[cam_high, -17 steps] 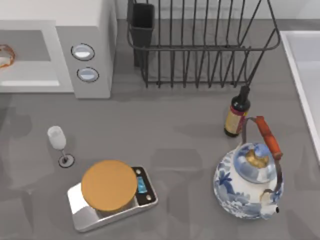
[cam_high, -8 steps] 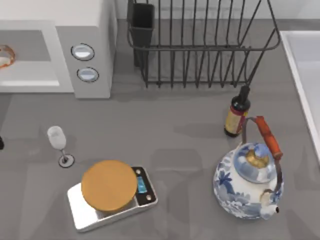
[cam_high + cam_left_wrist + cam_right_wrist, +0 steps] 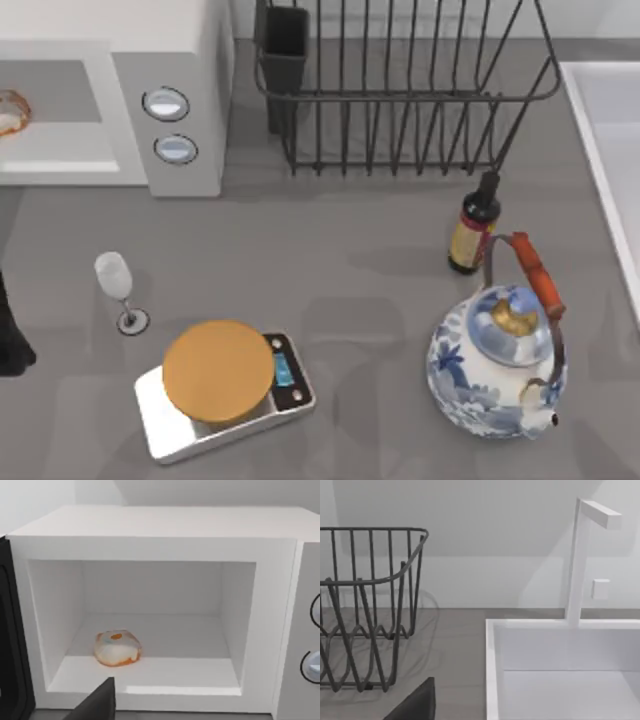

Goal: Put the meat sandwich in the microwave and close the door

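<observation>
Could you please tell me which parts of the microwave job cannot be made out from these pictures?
- The door: in the left wrist view just a dark strip, cut by the picture's edge; how far it stands open is unclear.
- The meat sandwich: in the top view cut by the picture's left edge; the left wrist view shows it whole inside the microwave.
- Left gripper: one dark fingertip at the picture's edge; open or shut cannot be told.

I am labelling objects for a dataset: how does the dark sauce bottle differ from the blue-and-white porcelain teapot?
The dark sauce bottle is slim and tall; the blue-and-white porcelain teapot is round and far bigger. The bottle wears a yellow label; the teapot has floral painting and an orange-wrapped handle. Both stand upright on the grey table.
</observation>
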Tool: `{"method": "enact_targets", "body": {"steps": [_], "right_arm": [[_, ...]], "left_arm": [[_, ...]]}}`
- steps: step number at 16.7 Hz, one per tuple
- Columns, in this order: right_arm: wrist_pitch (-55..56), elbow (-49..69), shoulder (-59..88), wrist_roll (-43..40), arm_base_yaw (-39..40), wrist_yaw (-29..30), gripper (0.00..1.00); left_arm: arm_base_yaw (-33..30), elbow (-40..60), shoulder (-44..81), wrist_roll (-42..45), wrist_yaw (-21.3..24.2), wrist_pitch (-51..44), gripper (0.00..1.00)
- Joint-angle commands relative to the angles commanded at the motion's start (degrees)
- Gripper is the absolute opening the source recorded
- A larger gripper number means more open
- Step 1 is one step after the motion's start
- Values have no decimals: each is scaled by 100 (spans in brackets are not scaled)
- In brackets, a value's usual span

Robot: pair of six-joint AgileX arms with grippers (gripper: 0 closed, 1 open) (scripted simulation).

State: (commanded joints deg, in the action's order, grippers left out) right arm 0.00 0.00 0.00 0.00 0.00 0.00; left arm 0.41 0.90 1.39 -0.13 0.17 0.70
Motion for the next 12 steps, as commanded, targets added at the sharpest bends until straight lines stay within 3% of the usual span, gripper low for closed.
{"method": "enact_targets", "body": {"steps": [6,12], "right_arm": [[0,0,0,0,0,0,100],[0,0,0,0,0,0,100]], "left_arm": [[-41,-90,-139,13,-17,-70,100],[-41,-90,-139,13,-17,-70,55]]}}
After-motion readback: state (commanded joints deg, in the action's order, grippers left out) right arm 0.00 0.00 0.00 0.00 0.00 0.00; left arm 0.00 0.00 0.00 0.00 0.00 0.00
